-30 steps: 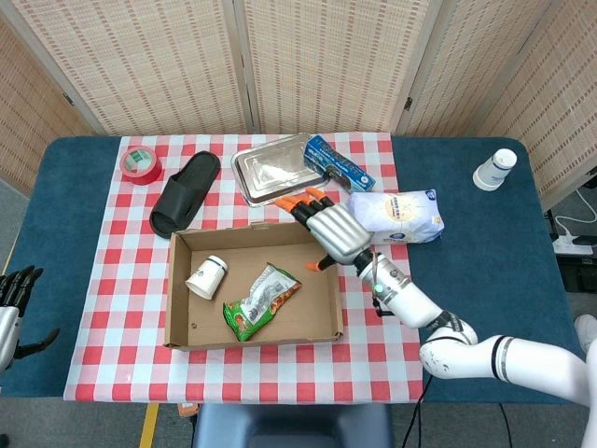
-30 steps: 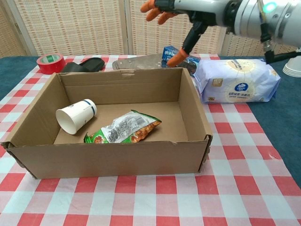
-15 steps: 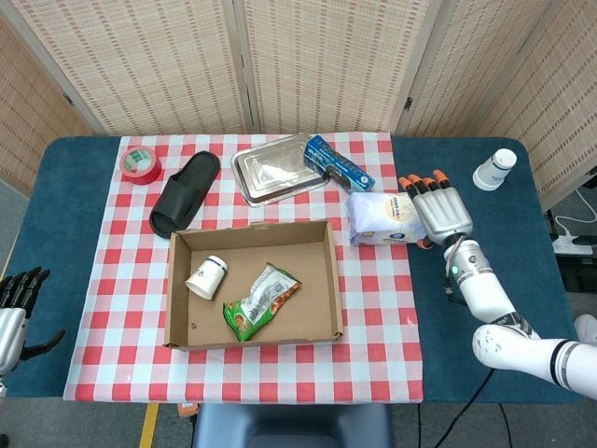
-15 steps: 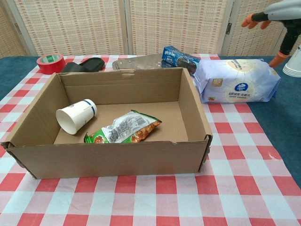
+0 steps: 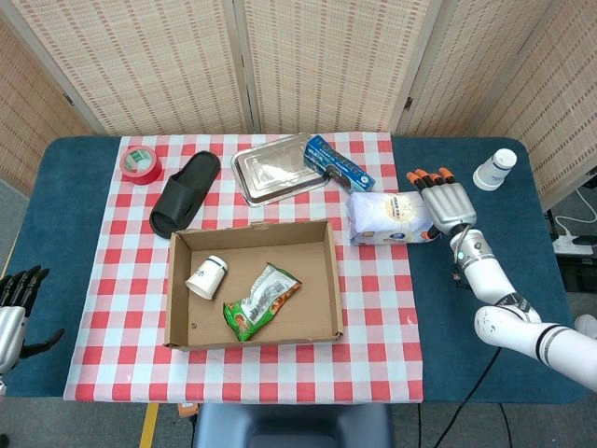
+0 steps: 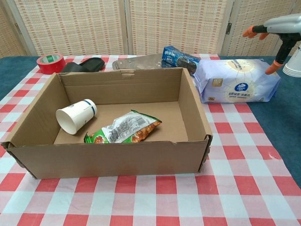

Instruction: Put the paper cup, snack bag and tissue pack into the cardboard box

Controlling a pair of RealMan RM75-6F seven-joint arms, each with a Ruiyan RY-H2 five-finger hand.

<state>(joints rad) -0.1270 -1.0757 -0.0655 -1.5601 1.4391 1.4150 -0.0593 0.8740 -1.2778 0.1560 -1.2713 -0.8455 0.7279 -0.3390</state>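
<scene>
Cardboard box (image 5: 331,280) sits open-topped at the front centre of the checked cloth. Inside it, paper cup (image 5: 207,277) lies on its side toward the 9 o'clock wall, mouth facing the front-left. Snack bag (image 5: 261,301) lies flat on the box floor at 4 o'clock from the cup; whether the two touch is hard to tell.

Tissue pack (image 5: 390,217) is outside the box, on the cloth at 2 o'clock from it, just beside the box's far right corner. Right hand (image 5: 449,204) is at the pack's 3 o'clock end, fingers spread with orange tips, holding nothing; contact with the pack can't be judged from overhead, and the chest view cuts the hand at the frame edge, showing it above the pack's right end.

Left hand (image 5: 15,301) hangs off the surface's (image 5: 485,271) 8 o'clock edge, partly cropped, fingers apart, nothing in it.

Beyond the box: blue packet (image 5: 340,163) resting against metal tray (image 5: 270,173), black slipper (image 5: 185,192), red tape roll (image 5: 141,163). Stacked white cups (image 5: 494,169) at 1 o'clock on the blue surface.
</scene>
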